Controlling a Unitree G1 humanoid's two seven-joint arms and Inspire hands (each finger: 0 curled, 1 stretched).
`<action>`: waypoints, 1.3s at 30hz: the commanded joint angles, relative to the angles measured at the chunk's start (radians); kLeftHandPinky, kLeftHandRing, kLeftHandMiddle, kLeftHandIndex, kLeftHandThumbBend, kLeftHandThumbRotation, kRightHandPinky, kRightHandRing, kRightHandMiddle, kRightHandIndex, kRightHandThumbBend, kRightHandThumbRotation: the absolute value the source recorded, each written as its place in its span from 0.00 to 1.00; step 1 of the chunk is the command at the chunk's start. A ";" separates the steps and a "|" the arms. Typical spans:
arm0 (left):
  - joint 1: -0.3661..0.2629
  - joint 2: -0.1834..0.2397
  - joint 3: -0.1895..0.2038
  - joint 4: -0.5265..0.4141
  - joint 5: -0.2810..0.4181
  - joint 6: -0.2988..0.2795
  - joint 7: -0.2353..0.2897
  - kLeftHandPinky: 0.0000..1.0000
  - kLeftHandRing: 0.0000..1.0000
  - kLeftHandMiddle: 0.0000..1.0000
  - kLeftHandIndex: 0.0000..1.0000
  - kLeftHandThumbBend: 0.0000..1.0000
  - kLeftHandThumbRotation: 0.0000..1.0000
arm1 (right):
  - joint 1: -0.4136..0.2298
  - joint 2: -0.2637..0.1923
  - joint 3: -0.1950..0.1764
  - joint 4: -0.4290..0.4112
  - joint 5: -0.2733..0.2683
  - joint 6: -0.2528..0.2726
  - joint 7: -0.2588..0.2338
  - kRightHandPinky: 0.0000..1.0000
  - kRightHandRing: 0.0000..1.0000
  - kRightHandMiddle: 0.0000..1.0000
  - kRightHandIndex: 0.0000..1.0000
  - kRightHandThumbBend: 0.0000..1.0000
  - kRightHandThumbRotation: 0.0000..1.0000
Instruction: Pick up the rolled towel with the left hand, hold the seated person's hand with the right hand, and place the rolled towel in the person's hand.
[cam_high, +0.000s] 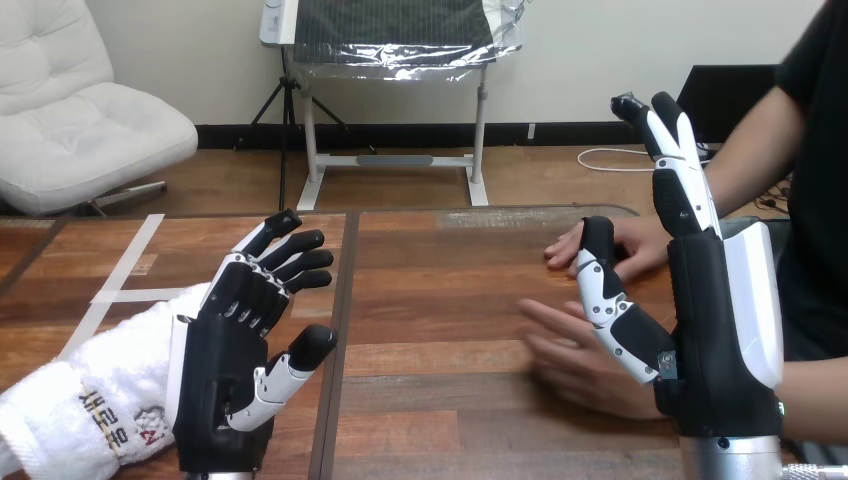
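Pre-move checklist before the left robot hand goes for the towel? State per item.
1. Towel reachable: ok. The rolled towel lies on the table at its near left corner, right by the left robot hand.
2. Left robot hand ready to grasp: ok. Its fingers are only partly bent.
3. Towel gripped: not ok. No fingers are curled round it.
4. Right robot hand open: ok. It stands upright with its fingers pointing up.
5. Person's hand held: not ok. The person's nearer hand is beside the right thumb, and nothing is curled round it.
6. Person's palm turned up to receive: cannot tell. It is blurred.
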 joint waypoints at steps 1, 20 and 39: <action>-0.033 0.006 -0.009 -0.039 0.003 0.002 -0.006 0.65 0.70 0.74 0.78 0.94 0.51 | -0.057 0.008 -0.012 -0.030 -0.003 -0.004 -0.009 1.00 1.00 1.00 0.92 0.00 0.00; -0.051 0.049 0.026 -0.022 0.079 -0.024 0.040 0.67 0.73 0.76 0.81 0.95 0.55 | -0.057 0.008 -0.008 -0.025 0.003 -0.009 -0.007 1.00 1.00 1.00 0.92 0.00 0.00; -0.051 0.227 0.226 -0.126 0.841 0.044 0.622 0.87 0.91 0.93 0.93 0.93 0.73 | -0.060 0.009 -0.007 -0.022 0.001 -0.010 -0.010 1.00 1.00 1.00 0.92 0.00 0.00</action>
